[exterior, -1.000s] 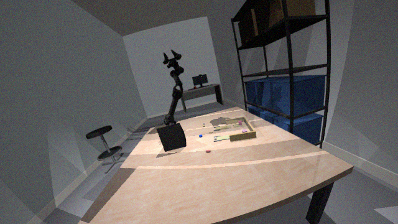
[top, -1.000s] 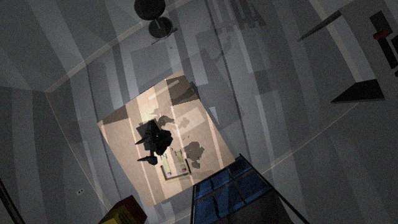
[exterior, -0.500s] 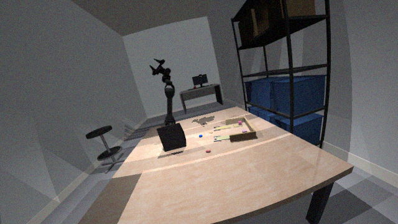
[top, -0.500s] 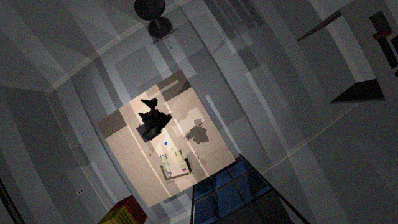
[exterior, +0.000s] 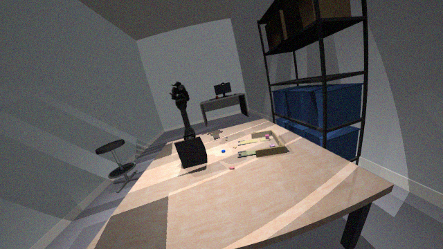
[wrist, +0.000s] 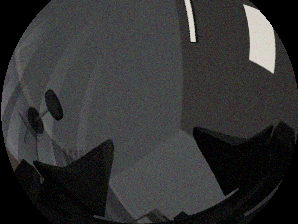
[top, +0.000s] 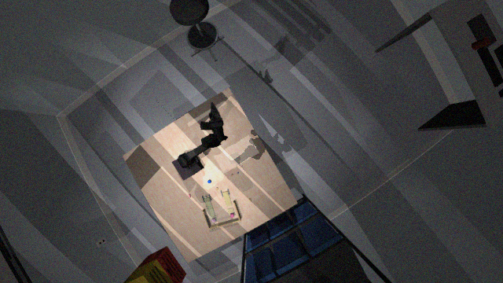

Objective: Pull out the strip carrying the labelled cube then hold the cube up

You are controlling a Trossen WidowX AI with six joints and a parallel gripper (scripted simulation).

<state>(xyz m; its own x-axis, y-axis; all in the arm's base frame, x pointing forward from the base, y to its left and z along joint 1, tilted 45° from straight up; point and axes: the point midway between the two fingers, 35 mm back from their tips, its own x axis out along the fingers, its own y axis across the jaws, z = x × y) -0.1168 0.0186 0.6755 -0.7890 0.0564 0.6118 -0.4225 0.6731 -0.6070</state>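
Observation:
Two pale green strips (top: 209,206) (top: 227,200) (exterior: 248,142) (exterior: 246,153) lie side by side on the table (top: 173,220) (exterior: 263,200), reaching into a low U-shaped frame (top: 224,222) (exterior: 279,140). A small pink cube (top: 233,215) (exterior: 266,135) sits on one strip's far end and another pink cube (top: 213,220) (exterior: 272,145) on the other. They are too small to tell a label or a break in a strip. My gripper (top: 213,107) (exterior: 177,86) (wrist: 153,137) is open and empty. It is raised high on the upright arm, pointing away from the table, far from the strips.
The arm's black base (top: 188,162) (exterior: 191,152) stands on the table. A small blue piece (top: 209,181) (exterior: 223,151) and a small pink piece (top: 189,195) (exterior: 231,167) lie loose between base and strips. A black rack with blue bins (exterior: 318,104) (top: 291,236) stands beside the table, a stool (exterior: 114,155) on the other side.

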